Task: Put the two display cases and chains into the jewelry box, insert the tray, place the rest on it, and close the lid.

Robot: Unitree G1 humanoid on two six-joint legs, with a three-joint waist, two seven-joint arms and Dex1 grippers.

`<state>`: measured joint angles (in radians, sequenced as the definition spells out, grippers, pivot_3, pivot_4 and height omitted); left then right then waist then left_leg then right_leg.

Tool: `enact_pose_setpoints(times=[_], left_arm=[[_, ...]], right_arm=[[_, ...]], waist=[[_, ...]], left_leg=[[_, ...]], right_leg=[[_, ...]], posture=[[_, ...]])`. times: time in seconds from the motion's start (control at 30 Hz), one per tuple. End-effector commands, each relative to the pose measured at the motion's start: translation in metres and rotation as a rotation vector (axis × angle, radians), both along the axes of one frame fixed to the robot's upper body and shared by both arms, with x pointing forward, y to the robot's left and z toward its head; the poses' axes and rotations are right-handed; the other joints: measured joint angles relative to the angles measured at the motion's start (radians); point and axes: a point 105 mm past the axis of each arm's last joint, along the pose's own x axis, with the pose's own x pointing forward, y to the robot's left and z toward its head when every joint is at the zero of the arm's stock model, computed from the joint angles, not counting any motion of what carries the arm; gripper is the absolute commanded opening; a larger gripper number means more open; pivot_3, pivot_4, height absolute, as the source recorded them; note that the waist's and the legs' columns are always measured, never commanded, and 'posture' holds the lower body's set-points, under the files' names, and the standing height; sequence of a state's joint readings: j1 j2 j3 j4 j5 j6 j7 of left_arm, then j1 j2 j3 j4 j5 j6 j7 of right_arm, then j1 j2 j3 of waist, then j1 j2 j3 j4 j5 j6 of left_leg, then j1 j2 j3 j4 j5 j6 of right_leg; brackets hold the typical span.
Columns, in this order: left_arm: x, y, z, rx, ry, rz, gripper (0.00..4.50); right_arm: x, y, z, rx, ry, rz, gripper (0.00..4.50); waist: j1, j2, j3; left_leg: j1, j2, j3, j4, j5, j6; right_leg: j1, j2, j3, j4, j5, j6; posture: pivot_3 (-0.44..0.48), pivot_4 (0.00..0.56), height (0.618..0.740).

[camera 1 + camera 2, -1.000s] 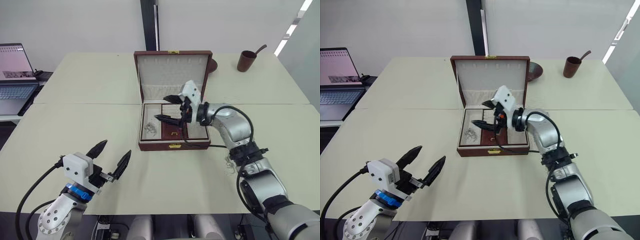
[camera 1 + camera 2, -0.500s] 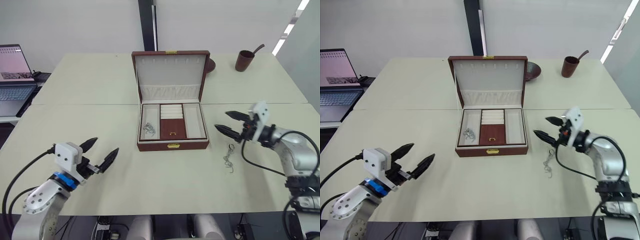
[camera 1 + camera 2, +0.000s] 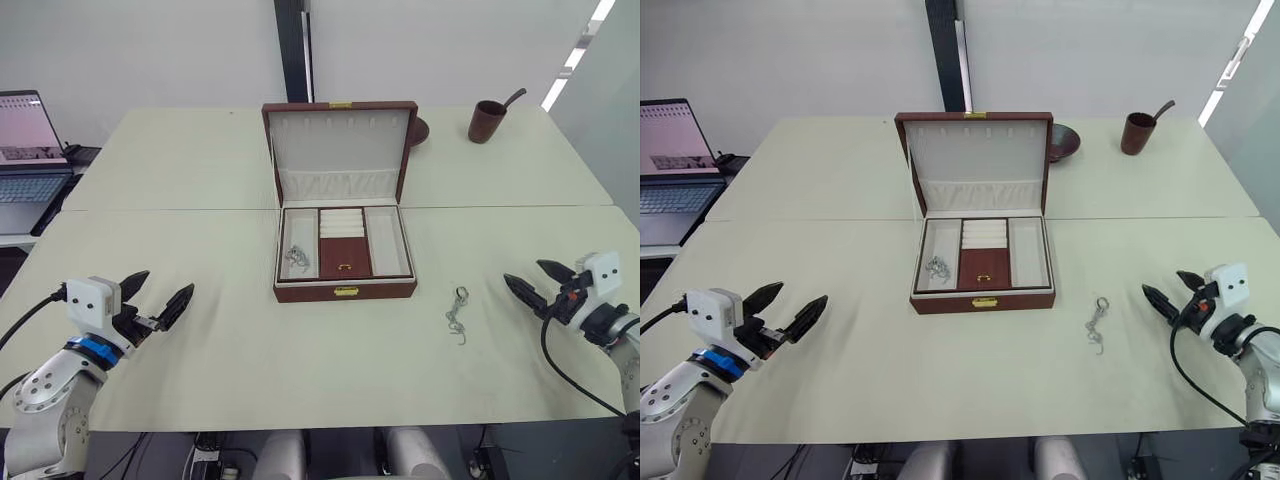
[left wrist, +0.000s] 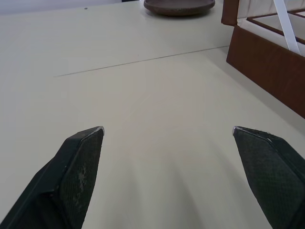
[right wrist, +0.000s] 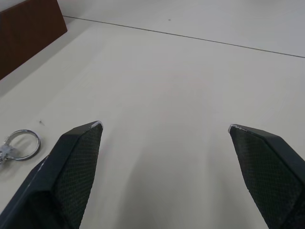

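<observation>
The jewelry box (image 3: 342,291) stands at the table's centre with its lid (image 3: 338,140) upright and open. Inside it sits the tray (image 3: 387,243), its brown flap in the middle section. A silver chain (image 3: 296,258) lies in the tray's left section. Another chain (image 3: 457,315) lies on the table right of the box, and its ring (image 5: 21,144) appears in the right wrist view. My left gripper (image 3: 168,282) hovers open near the front left. My right gripper (image 3: 523,272) is open at the front right, beyond the loose chain. The two display cases are out of view.
A laptop (image 3: 25,140) sits at the far left edge. A brown cup (image 3: 488,120) with a spoon stands at the back right, and a brown bowl (image 4: 178,5) lies behind the lid. A seam (image 3: 150,208) runs across the table.
My right gripper has drawn back from over the box to the table's front right, past the loose chain. My left gripper has moved left and away from the box.
</observation>
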<state>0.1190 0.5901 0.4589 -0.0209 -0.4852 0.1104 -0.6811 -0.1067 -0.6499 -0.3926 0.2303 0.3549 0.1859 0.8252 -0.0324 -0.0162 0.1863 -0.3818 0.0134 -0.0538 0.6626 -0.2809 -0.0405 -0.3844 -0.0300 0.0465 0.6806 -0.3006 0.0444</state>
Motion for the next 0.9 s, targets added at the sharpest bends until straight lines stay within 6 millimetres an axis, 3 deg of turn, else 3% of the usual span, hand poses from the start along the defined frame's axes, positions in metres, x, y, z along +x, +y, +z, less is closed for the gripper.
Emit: enact_pose_setpoints(times=[0.03,0.47,0.77,0.9], left_arm=[[-0.001,0.009,0.010,0.014,-0.050,0.035,4.50],[0.000,0.002,0.011,0.037,-0.070,-0.007,4.50],[-0.009,-0.080,-0.004,0.093,-0.023,-0.437,4.50],[-0.021,-0.103,-0.005,0.106,-0.011,-0.606,4.50]], right_arm=[[-0.001,-0.007,0.009,-0.008,-0.056,-0.028,4.49],[-0.002,-0.006,0.016,-0.015,-0.065,-0.015,4.49],[-0.031,0.038,0.020,0.015,-0.026,0.138,4.49],[-0.044,0.054,0.018,-0.001,-0.009,0.173,4.49]], waist=[[0.000,0.000,0.000],[0.001,0.000,0.000],[0.003,0.000,0.000],[0.003,0.000,0.000]], left_leg=[[0.000,0.000,0.000,0.000,0.000,0.000],[0.000,0.000,0.000,0.000,0.000,0.000],[0.000,0.000,0.000,0.000,0.000,0.000],[0.000,0.001,0.000,0.000,0.000,0.000]], right_leg=[[0.000,0.000,0.000,0.000,0.000,0.000],[0.000,-0.001,0.000,0.000,0.000,0.000],[0.001,-0.002,0.000,0.000,0.000,0.000],[0.001,-0.002,-0.001,0.000,0.000,0.000]], posture=[[0.000,0.150,0.740],[0.000,0.150,0.740],[0.000,0.150,0.740],[0.000,0.150,0.740]])
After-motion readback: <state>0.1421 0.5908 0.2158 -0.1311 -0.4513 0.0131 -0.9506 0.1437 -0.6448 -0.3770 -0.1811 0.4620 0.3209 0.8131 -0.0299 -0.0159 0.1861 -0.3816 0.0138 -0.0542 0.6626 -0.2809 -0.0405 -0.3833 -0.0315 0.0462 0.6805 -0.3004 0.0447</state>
